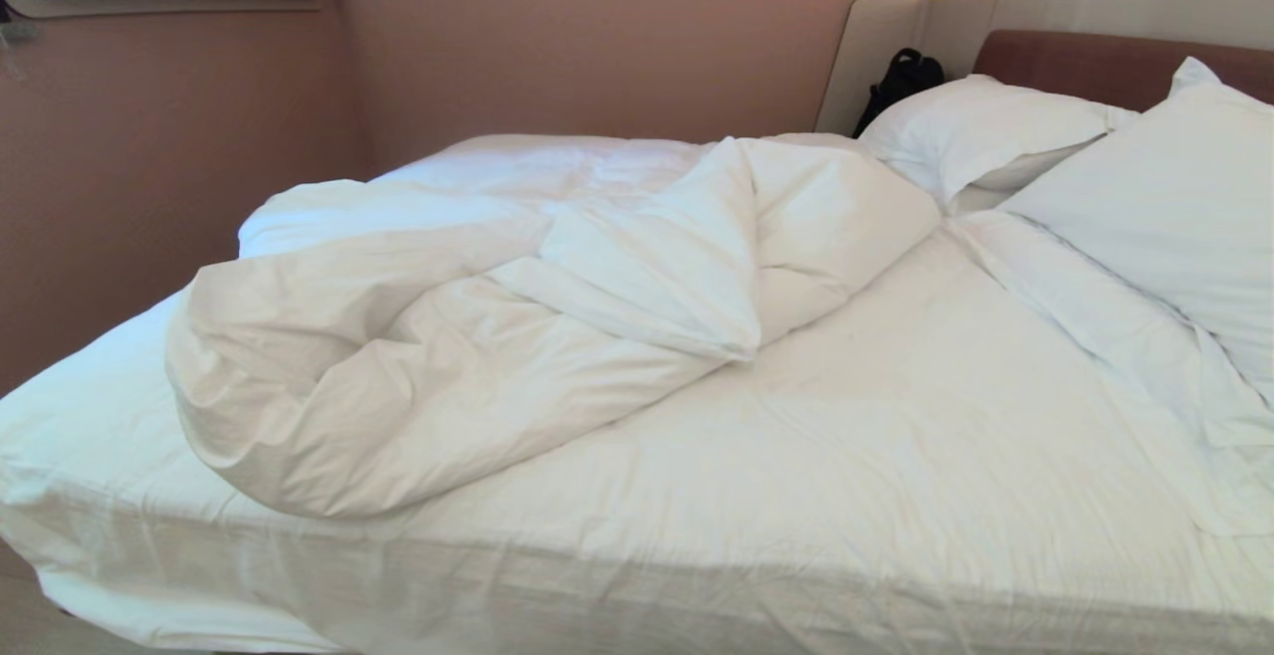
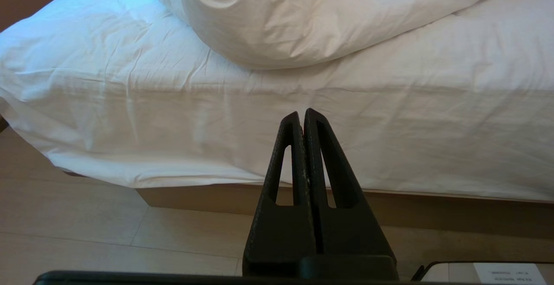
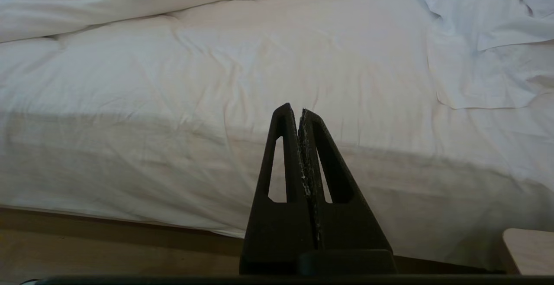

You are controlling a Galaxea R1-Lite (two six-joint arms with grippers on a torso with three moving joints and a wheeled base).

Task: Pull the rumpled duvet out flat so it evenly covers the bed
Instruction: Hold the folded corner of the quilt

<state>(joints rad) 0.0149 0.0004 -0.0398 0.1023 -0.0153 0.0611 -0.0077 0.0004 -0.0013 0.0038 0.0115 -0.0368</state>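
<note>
One rumpled duvet (image 1: pixel 478 317) and two pillows (image 1: pixel 980 127) lie on one bed (image 1: pixel 896 416); only the wrist views show the left gripper (image 2: pixel 303 114) and right gripper (image 3: pixel 294 109), both closed and empty.

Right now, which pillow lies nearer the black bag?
The far pillow, flatter and just beside the black bag; the near pillow stands propped closer to the camera.

My head camera looks down across the bed (image 1: pixel 896 416) from its near side; both wrist cameras sit low and close, facing its near edge, the left sharing the duvet (image 2: pixel 303 21)
</note>
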